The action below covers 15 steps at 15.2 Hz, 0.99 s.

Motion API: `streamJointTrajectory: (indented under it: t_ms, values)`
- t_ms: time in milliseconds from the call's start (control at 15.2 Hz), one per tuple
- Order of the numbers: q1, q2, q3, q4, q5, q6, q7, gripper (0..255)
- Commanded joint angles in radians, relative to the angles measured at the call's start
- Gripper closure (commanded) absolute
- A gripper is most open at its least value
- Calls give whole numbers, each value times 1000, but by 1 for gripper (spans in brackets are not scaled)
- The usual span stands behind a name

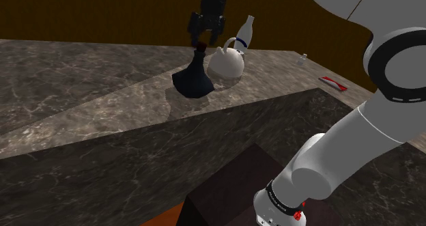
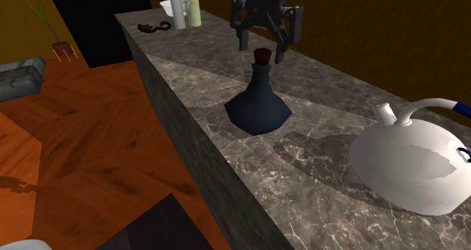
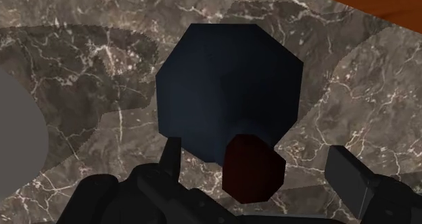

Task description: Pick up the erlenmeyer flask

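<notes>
The wrist view looks straight down on the erlenmeyer flask (image 3: pixel 226 87), so its dark blue body reads as a many-sided shape. Its dark red stopper (image 3: pixel 253 168) sits between the two fingers (image 3: pixel 172 155) of the gripper (image 3: pixel 258 155). The fingers stand wide apart with bare marble showing on either side of the stopper, so nothing is held.

The shoulder view gives the flask's (image 1: pixel 194 78) profile instead: a broad base narrowing to a slim neck, upright on the counter (image 1: pixel 82 81). The gripper (image 1: pixel 202 41) hangs at its top. Just beside the flask there is a white kettle (image 1: pixel 226 62), with a white bottle (image 1: pixel 246 32) behind it. Further along that view's right lies a small red object (image 1: pixel 333 84) (too small to identify).

The second exterior view shows the black gripper (image 2: pixel 263 43) spread open about the stopper (image 2: pixel 262 56), its tips down near stopper level. The flask (image 2: pixel 258 101) stands well apart from the kettle (image 2: pixel 411 162), whose handle carries a blue band. At the counter's (image 2: pixel 226 173) far end stand a white cylinder (image 2: pixel 176 7) and a yellowish bottle (image 2: pixel 194 8).

The counter is dark veined marble. Beside it lies an orange wooden floor (image 2: pixel 83 150), backed by a brown wall (image 2: pixel 377 29) and a black area (image 2: pixel 98 22).
</notes>
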Motion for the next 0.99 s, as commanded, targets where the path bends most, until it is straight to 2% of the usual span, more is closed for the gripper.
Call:
streamJointTrajectory:
  t_ms: [0, 132, 264, 330, 924]
  values:
    - [-1, -5, -1, -33, 0, 28, -3, 0]
    - [-1, -14, -1, -78, 1, 64, -4, 0]
    - [-1, -14, -1, -78, 1, 64, -4, 0]
    - [-1, -15, -1, -79, 1, 64, -4, 255]
    - [-1, -14, -1, -78, 1, 64, -4, 255]
